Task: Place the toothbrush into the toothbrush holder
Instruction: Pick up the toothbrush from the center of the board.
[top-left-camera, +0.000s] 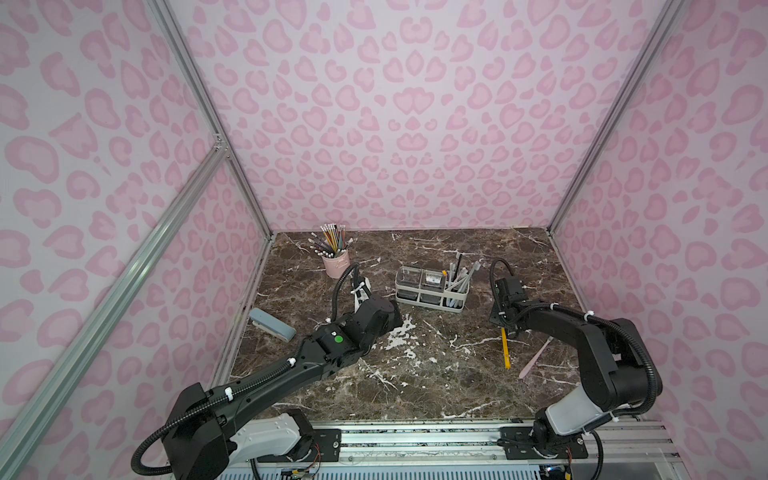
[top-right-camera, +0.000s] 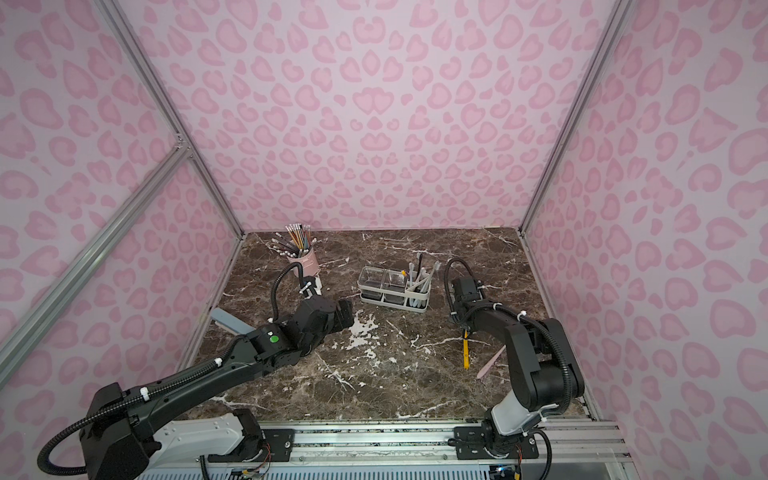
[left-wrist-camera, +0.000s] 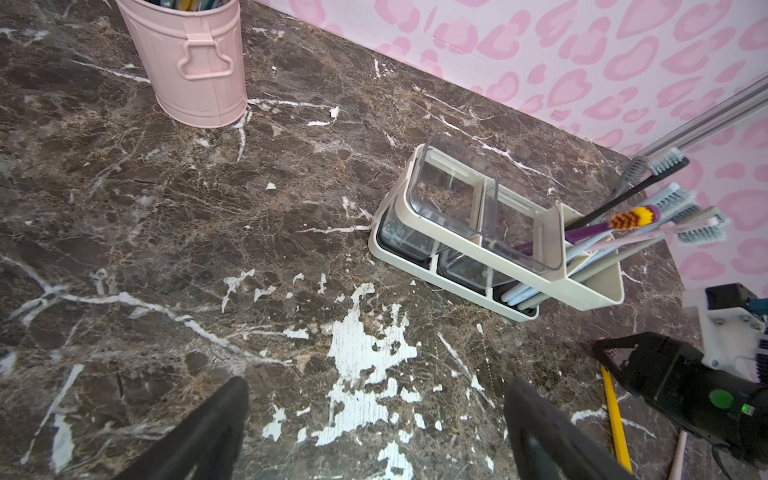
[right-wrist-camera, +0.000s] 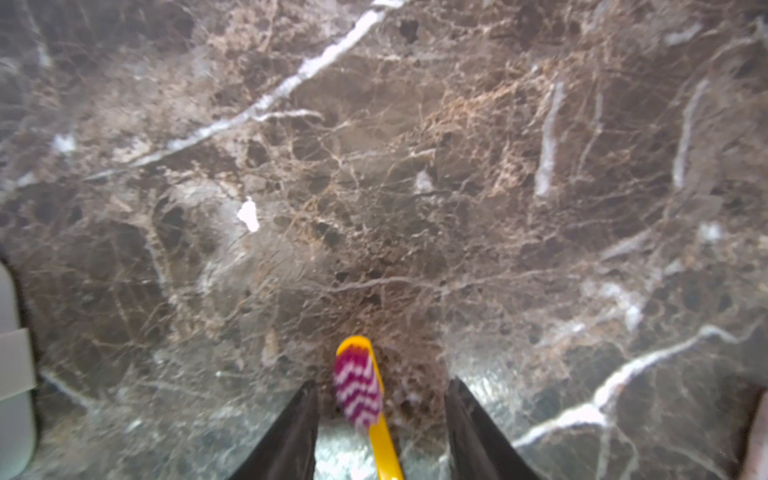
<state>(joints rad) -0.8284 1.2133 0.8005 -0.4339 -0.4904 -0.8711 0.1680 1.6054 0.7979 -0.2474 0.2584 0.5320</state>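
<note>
R pincer (right-wrist-camera: 383, 382) nose-down, low, tips astride yellow toothbrush (right-wrist-camera: 358, 395) head

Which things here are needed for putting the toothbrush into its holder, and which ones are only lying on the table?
Needed: yellow plastic toothbrush with striped bristles; white rectangular plastic toothbrush holder; right end effector, open around the brush head.
Lying about: round pink metal pencil cup; blue-grey stapler; slim pink handle, perhaps another toothbrush.

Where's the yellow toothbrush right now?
The yellow toothbrush lies flat on the marble, right side in both top views, its head between the open jaws of the right gripper, the pink toothbrush beside it.
</note>
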